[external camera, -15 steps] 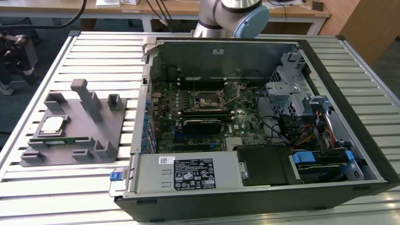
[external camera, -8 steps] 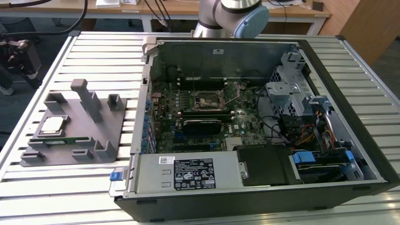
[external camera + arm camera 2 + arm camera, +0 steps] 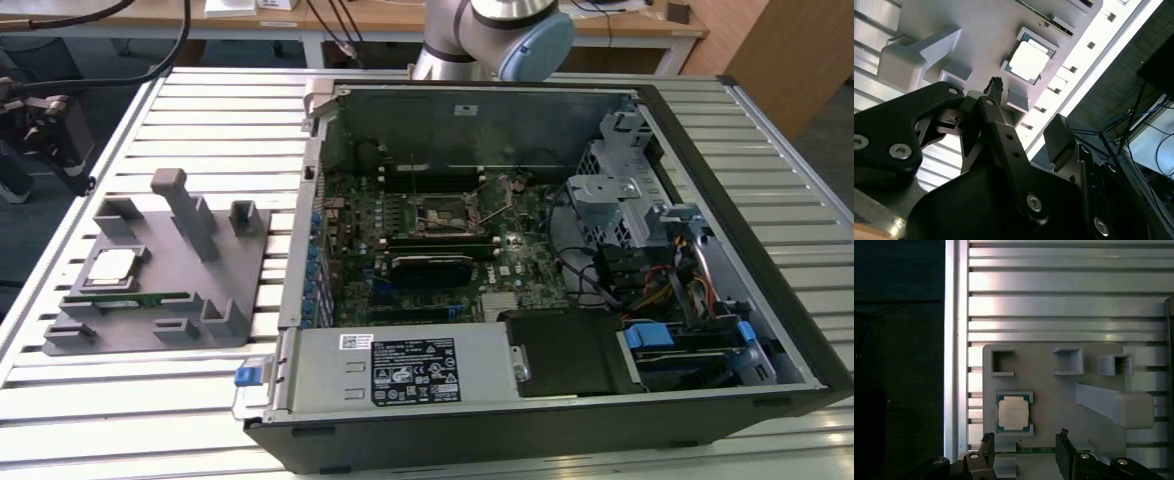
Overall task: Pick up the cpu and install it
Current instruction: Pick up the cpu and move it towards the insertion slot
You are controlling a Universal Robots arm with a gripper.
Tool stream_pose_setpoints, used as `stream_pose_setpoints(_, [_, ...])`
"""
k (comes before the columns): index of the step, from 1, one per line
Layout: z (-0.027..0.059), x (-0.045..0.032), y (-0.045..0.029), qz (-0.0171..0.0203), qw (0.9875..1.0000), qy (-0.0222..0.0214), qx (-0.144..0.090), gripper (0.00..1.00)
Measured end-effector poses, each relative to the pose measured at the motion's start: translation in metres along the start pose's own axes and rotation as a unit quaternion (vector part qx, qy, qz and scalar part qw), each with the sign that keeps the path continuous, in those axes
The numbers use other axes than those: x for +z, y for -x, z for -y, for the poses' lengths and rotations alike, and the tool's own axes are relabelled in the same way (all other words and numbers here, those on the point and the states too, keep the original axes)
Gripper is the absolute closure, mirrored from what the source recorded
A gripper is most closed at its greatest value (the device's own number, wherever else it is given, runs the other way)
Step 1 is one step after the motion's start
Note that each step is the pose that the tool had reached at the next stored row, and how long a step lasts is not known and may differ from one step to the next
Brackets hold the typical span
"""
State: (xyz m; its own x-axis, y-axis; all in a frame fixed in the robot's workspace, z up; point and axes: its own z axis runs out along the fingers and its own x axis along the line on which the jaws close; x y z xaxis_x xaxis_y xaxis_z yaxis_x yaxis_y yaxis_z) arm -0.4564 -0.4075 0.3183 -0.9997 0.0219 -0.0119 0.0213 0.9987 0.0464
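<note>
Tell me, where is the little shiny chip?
The cpu sits on the grey holder at the exterior view's left, next to the green memory stick, outside the computer case.

You'll find the cpu (image 3: 111, 266) lying flat, metal top up, in a shallow square pocket of the grey fixture (image 3: 200, 262). The fixture sits on the slatted bench (image 3: 200, 110), at the exterior view's left, and the chip is well apart from the open computer case (image 3: 561, 425). It is a small square chip with a silvery-grey lid. In the first wrist view the cpu (image 3: 1014, 413) shows a thin greenish border, and its edges run square with the pocket's raised lips on two opposite sides. In the second wrist view glare whitens its top (image 3: 1029, 61). A green memory stick (image 3: 134, 297) lies just beside it.
</note>
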Motion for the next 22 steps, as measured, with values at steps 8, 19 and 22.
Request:
stream_pose_setpoints(8, [0.0005,0.0099,-0.0001,0.0000,1.0000,-0.0001,0.000,0.40])
stream_pose_setpoints(19, [0.0010,0.0212,-0.0003,0.0000,1.0000,-0.0002,0.000,0.40])
stream_pose_setpoints(22, [0.0012,0.0265,-0.0004,-0.0002,1.0000,-0.0002,0.000,0.40])
